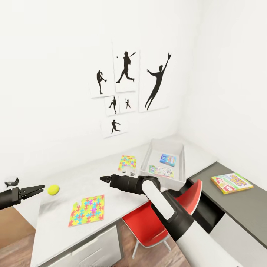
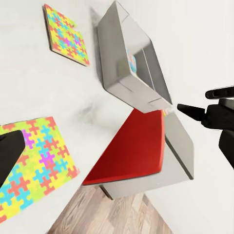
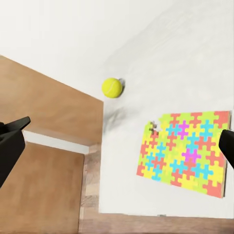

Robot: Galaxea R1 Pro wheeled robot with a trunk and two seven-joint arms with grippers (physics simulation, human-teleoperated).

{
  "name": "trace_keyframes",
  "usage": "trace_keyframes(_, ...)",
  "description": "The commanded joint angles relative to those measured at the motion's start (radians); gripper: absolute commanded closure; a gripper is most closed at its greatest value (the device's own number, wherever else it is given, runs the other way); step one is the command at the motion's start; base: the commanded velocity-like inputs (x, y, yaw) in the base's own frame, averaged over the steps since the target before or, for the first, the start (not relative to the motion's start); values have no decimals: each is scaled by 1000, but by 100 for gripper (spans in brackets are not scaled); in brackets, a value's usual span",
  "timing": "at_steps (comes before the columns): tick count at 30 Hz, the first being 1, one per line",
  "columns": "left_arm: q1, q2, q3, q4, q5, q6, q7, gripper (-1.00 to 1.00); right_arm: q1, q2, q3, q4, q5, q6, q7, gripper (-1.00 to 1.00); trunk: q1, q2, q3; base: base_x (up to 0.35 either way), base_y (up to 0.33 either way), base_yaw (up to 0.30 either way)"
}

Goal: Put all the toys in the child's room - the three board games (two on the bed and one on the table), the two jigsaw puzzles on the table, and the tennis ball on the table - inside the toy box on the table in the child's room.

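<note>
Head view: long pale table (image 1: 74,178) along a white wall hung with black athlete posters (image 1: 126,70). Near its left end, the yellow ball (image 1: 53,190), resting on the tabletop. Just beside the ball, the left gripper (image 1: 37,190), fingers spread wide, nothing held; touching the ball or not, cannot tell. In front, near the table's edge, one jigsaw (image 1: 87,210) lying flat. Further back, a second jigsaw (image 1: 127,163), flat too, just beside the grey toy box (image 1: 178,174). Inside the box, two board games: a blue one (image 1: 168,159) and a pale one (image 1: 161,171). Third game (image 1: 231,183), yellow-green, flat on the lower dark cabinet top (image 1: 244,211) at right, well apart from the box. Red chair (image 1: 163,222) tucked under the table below the box.

Right gripper (image 1: 104,178) hovering above the table between the two jigsaws, empty; in the right wrist view fingers spread wide, ball (image 3: 111,87) and near jigsaw (image 3: 185,151) between them on the table below.
</note>
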Motion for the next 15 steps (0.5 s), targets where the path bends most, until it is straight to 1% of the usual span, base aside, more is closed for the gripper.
trace_keyframes(1,-1,0,0,0,-2,10,-5,-100,-1,0,0,-1,-11,1,-10,-100,1,-2,-3,0,0,282)
trace_keyframes(6,-1,0,0,0,-2,10,-5,-100,-1,0,0,-1,-11,1,-10,-100,1,-2,-6,0,0,268)
trace_keyframes(15,-1,-2,0,0,-1,9,-5,-100,-1,0,0,-1,-11,1,-11,-100,1,-2,-16,0,0,235)
